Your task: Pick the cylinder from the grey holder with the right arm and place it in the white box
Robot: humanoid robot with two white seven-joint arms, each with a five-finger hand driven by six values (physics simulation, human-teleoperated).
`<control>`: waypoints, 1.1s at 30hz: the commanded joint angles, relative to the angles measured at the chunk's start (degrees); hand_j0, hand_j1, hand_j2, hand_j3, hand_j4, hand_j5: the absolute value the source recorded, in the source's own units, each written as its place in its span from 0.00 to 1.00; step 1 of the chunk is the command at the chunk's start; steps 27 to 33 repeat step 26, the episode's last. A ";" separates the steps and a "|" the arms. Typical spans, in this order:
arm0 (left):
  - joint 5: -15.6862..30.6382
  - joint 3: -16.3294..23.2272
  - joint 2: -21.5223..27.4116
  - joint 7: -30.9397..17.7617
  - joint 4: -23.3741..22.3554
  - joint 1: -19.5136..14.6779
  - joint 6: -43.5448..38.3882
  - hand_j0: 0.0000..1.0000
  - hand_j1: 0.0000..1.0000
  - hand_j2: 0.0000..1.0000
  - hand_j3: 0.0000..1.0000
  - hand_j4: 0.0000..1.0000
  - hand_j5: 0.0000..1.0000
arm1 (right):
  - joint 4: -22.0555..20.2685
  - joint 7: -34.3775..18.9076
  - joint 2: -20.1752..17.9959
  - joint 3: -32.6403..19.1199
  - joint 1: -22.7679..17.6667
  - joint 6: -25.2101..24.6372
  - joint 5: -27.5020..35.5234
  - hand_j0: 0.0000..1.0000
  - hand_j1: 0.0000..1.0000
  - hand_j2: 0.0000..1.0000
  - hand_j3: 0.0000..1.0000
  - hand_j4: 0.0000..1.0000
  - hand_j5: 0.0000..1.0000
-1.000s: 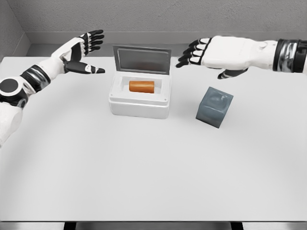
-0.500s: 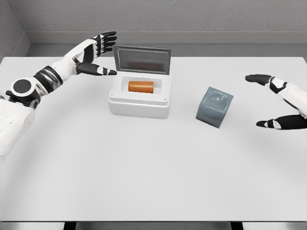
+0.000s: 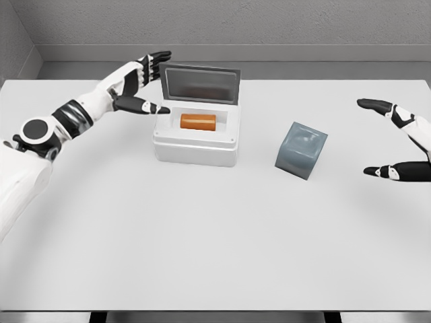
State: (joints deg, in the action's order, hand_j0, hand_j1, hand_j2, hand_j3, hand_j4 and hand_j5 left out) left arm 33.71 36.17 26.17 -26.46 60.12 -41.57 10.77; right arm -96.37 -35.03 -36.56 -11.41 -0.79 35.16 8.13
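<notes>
An orange cylinder lies on its side inside the white box, whose grey lid stands open at the back. The grey holder sits tilted on the table to the right of the box, with nothing in it. My right hand hangs open at the right edge, well right of the holder, fingers spread and holding nothing. My left hand is open too, just left of the lid, fingers spread near its left edge.
The white table runs wide in front of the box and holder. A grey wall closes off the back.
My right hand swung from above the box's right side out to the right edge of the table. My left hand crept right, up to the lid's left edge.
</notes>
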 commanded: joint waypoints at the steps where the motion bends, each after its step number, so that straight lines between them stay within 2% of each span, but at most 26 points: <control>1: 0.66 -0.40 0.81 0.01 2.01 0.09 0.04 1.00 1.00 1.00 1.00 1.00 1.00 | -0.13 0.03 0.00 0.07 0.00 -0.16 0.48 1.00 1.00 1.00 1.00 1.00 1.00; 5: 0.66 -1.90 2.39 -0.08 5.00 2.38 0.04 1.00 1.00 1.00 1.00 1.00 1.00 | -0.04 0.03 0.00 -0.02 0.00 -0.16 0.39 1.00 1.00 1.00 1.00 1.00 1.00; 8: 0.66 -2.42 2.66 0.01 4.74 2.38 0.04 1.00 1.00 1.00 1.00 1.00 1.00 | 0.05 0.03 0.00 -0.02 0.00 -0.16 0.39 1.00 1.00 1.00 1.00 1.00 1.00; 13: 0.92 -4.88 6.61 0.01 4.30 2.64 0.13 1.00 1.00 1.00 1.00 1.00 1.00 | 0.13 0.03 0.00 -0.02 0.00 -0.16 0.04 1.00 1.00 1.00 1.00 1.00 1.00; 16: 0.92 -8.31 10.65 0.01 4.12 6.59 1.80 1.00 1.00 1.00 1.00 1.00 1.00 | 0.22 0.03 0.00 -0.02 0.00 -0.16 0.04 1.00 1.00 1.00 1.00 1.00 1.00; 19: 0.92 -9.10 10.83 0.01 3.86 7.74 2.33 1.00 1.00 1.00 1.00 1.00 1.00 | 0.31 0.03 0.00 -0.02 0.00 -0.16 0.04 1.00 1.00 1.00 1.00 1.00 1.00; 22: 1.01 -12.27 12.94 0.01 3.86 9.76 2.41 1.00 1.00 1.00 1.00 1.00 1.00 | 0.40 0.03 0.00 -0.02 0.00 -0.16 0.04 1.00 1.00 1.00 1.00 1.00 1.00; 26: 0.83 -12.44 13.73 0.01 3.77 11.08 3.38 1.00 1.00 1.00 1.00 1.00 1.00 | 0.49 0.03 0.00 -0.11 0.00 -0.16 0.04 1.00 1.00 1.00 1.00 1.00 1.00; 33: 0.83 -12.44 13.73 0.01 3.77 11.08 3.38 1.00 1.00 1.00 1.00 1.00 1.00 | 0.49 0.03 0.00 -0.11 0.00 -0.16 0.04 1.00 1.00 1.00 1.00 1.00 1.00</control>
